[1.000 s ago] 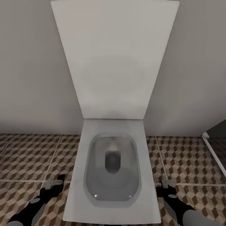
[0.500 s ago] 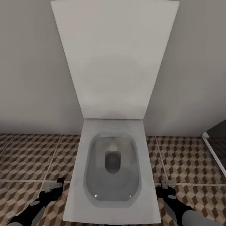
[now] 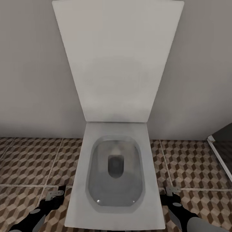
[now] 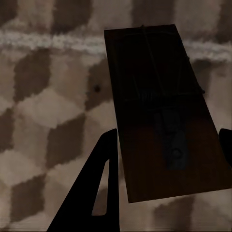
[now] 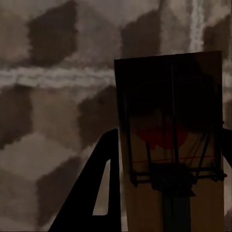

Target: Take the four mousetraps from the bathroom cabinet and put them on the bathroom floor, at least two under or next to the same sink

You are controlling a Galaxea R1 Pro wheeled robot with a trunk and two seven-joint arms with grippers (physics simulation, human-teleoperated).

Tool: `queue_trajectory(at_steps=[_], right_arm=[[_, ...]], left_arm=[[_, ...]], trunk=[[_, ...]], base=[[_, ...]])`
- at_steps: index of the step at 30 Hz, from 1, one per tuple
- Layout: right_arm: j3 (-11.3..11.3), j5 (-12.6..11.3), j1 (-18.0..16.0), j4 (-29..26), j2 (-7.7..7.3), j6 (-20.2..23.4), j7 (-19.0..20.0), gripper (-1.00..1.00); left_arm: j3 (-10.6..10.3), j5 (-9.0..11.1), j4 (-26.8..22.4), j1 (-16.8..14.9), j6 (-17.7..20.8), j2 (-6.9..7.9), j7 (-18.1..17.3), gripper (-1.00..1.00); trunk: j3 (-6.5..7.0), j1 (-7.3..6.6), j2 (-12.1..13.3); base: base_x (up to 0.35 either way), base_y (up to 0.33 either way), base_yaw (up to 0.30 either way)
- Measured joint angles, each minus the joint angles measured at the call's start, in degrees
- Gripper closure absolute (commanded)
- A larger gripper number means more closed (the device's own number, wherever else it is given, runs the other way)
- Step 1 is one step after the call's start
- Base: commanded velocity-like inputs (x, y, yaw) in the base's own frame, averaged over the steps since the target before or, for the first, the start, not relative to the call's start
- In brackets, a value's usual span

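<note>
Low over the cube-patterned bathroom floor [image 3: 29, 164], my left gripper [image 3: 53, 194] is shut on a mousetrap [image 3: 54, 193] to the left of the toilet. In the left wrist view that mousetrap [image 4: 164, 121] is a dark wooden rectangle with wire parts, wedged between the fingers [image 4: 104, 183] just above the tiles. My right gripper [image 3: 173, 190] is right of the toilet and shut on a second mousetrap [image 5: 169, 145], which has a red patch under its wire. The cabinet and the sink are out of view.
A white boxy toilet [image 3: 116, 206] with its lid raised against the grey wall stands between my arms. A dark panel with a white frame [image 3: 220, 154] runs along the floor at the right. Open tiles lie on both sides of the toilet.
Both grippers have sunk slightly toward the floor with their mousetraps, the left one more than the right. The camera has not moved.
</note>
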Motion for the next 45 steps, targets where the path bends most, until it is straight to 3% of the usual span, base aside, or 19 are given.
queue_trajectory(at_steps=[30, 45], right_arm=[[0.1, 0.2, 0.0, 1.0, 0.05, -1.5, 0.2, 1.00], [0.1, 0.5, 0.0, 5.2, 0.02, -0.7, 0.7, 1.00]], left_arm=[[0.0, 0.0, 0.7, 0.0, -0.3, 0.05, -0.1, 1.00], [0.0, 0.0, 0.7, 0.0, -0.4, 0.05, -0.1, 1.00]], trunk=[[0.00, 0.00, 0.0], [0.00, 0.00, 0.0]], base=[[0.000, 0.000, 0.000], [0.000, 0.000, 0.000]])
